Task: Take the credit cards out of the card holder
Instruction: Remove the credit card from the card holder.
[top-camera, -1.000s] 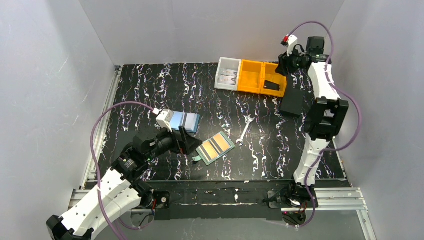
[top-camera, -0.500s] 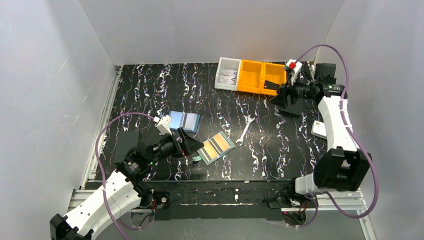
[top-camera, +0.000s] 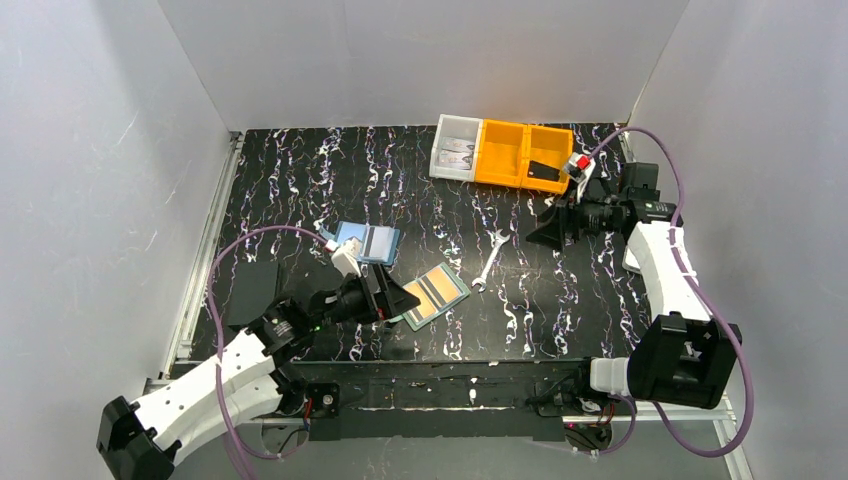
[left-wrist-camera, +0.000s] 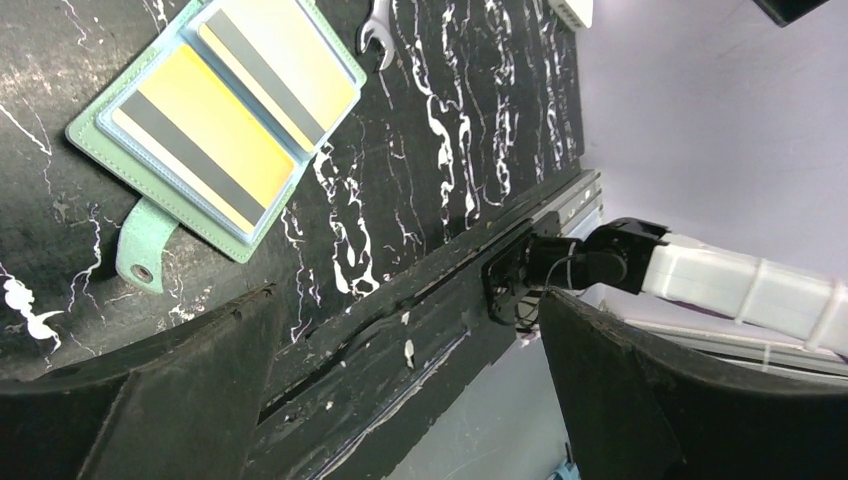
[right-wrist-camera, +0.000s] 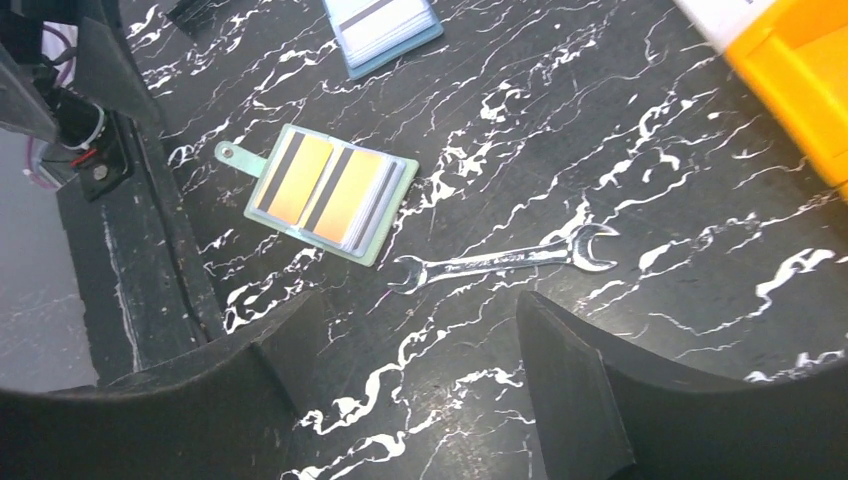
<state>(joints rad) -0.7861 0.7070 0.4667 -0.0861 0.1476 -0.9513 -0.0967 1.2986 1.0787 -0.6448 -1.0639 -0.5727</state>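
The sage-green card holder (top-camera: 433, 293) lies open and flat on the table, snap tab out, with an orange card (left-wrist-camera: 203, 150) and a tan card (left-wrist-camera: 281, 64) in its slots. It also shows in the right wrist view (right-wrist-camera: 330, 195). My left gripper (top-camera: 396, 297) is open and empty, raised over the table just left of the holder; in the left wrist view (left-wrist-camera: 405, 300) the holder is ahead of its fingers. My right gripper (top-camera: 548, 229) is open and empty, raised above the table right of the wrench; its own view (right-wrist-camera: 412, 310) shows bare table between the fingers.
A light-blue flat rectangle with a dark stripe (top-camera: 368, 243) lies behind the left gripper. A wrench (top-camera: 488, 262) lies right of the holder. Orange bins (top-camera: 522, 155) and a clear bin (top-camera: 455, 148) stand at the back. A black flat rectangle (top-camera: 250, 290) lies at left.
My left gripper has come down a little at the card holder's left edge. My right arm has swung down from the back right corner toward the table's middle, near the wrench.
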